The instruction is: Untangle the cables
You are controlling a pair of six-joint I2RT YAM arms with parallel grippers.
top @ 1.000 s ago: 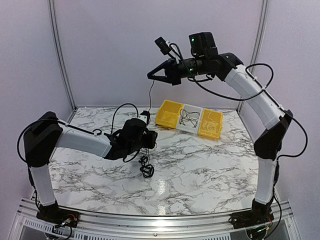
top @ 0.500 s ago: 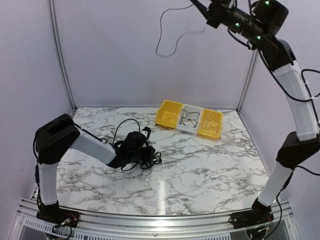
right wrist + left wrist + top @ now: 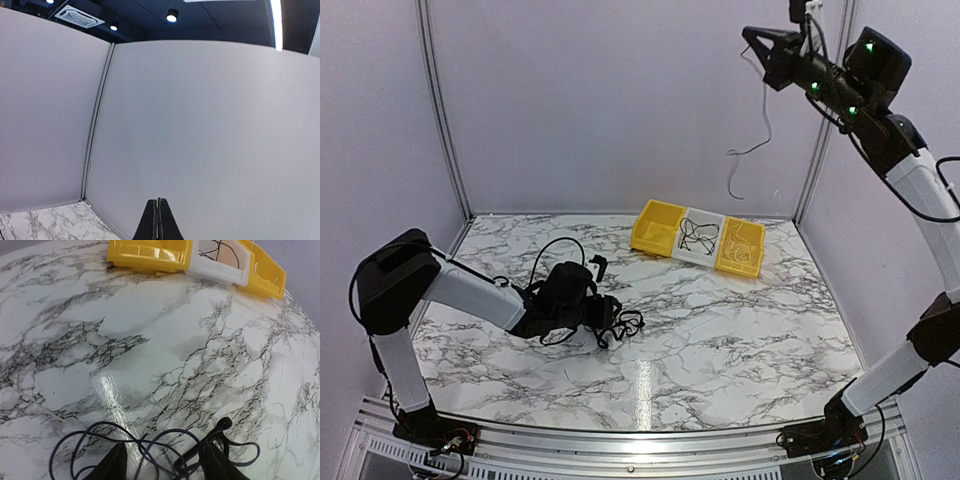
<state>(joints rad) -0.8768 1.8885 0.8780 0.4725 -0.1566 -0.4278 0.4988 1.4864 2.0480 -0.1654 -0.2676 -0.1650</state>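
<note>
- right arm raised high; right end effector (image 3: 757, 42) closed together on a dangling strand (image 3: 761, 140); strand hangs straighter than half a second ago
- left arm low on worktop (image 3: 720, 310); left end effector (image 3: 164, 460) fingers apart astride the tangle (image 3: 623, 325)

Overhead, left low toward bins (image 3: 698, 238), right wallward

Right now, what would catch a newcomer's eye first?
The right gripper is high at the upper right, shut on a loose cable that dangles in midair. Low on the marble table, the open left gripper straddles a black tangle, with yellow and white bins at the back.
</note>
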